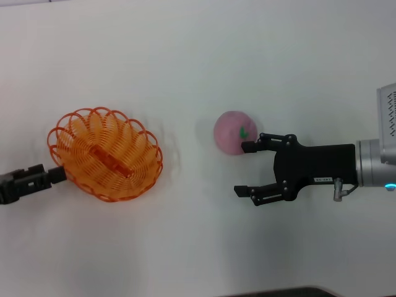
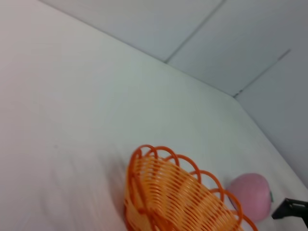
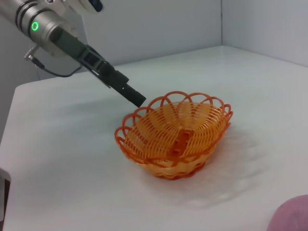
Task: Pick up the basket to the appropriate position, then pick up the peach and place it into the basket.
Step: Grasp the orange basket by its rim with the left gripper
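Note:
The orange wire basket stands on the white table at the left; it also shows in the left wrist view and the right wrist view. My left gripper is at its left rim, narrow tip together on the rim loops; the right wrist view shows it slanting down to that rim. The pink peach with its green mark lies right of centre, also in the wrist views. My right gripper is open just beside the peach, its far fingertip touching the peach's side; the peach is not between the jaws.
The white table runs to a front edge. A pale wall meets the table's far edge. A grey perforated box sits at the right edge above my right arm.

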Robot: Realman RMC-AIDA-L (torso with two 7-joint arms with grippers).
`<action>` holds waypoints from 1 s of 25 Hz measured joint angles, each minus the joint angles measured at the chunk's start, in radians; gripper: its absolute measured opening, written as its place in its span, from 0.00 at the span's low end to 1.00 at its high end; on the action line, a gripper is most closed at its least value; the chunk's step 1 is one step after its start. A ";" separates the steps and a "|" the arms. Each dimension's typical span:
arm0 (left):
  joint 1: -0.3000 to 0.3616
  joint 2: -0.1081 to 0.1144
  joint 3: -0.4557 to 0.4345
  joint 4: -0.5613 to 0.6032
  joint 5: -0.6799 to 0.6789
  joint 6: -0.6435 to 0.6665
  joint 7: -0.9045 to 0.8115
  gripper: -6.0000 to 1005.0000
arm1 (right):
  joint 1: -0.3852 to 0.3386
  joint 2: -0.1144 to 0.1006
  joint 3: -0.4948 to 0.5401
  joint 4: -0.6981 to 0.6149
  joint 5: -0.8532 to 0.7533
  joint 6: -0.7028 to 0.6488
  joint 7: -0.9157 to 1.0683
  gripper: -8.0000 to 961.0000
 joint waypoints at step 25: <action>-0.301 0.081 0.267 0.168 0.208 -0.109 -0.365 0.92 | 0.006 0.000 0.000 0.000 0.000 0.001 0.002 0.99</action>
